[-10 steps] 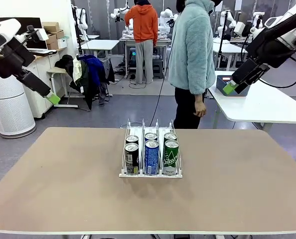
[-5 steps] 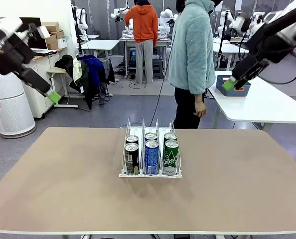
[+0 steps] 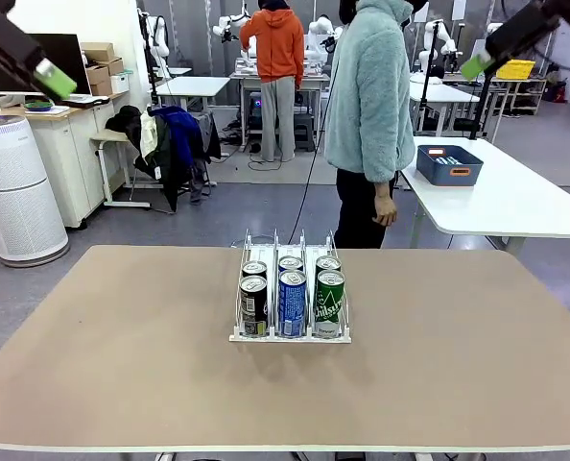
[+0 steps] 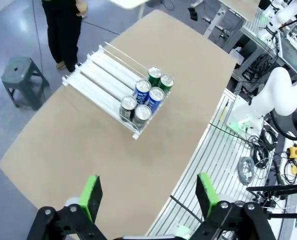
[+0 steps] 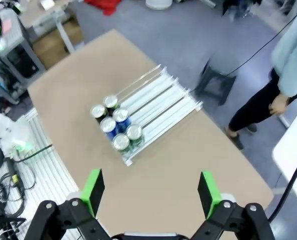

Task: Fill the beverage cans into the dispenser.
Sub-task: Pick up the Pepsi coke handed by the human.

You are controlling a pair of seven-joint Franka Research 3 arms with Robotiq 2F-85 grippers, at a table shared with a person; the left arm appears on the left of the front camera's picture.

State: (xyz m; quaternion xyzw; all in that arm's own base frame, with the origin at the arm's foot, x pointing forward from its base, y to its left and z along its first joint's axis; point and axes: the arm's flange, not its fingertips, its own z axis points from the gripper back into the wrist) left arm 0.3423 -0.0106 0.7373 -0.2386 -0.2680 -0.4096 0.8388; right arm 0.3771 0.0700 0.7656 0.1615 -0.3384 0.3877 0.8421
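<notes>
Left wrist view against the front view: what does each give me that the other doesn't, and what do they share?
Left wrist view: a look from above at the dispenser, its three lanes bare behind the beverage cans, a grey stool on the floor, and the open left gripper up close. Front view: the front cans' sides, dark, blue and green, the right gripper high at top right, and a blue bin on a side table. Both: six cans, two per lane, at the dispenser's robot-side end, on the tan table.
</notes>
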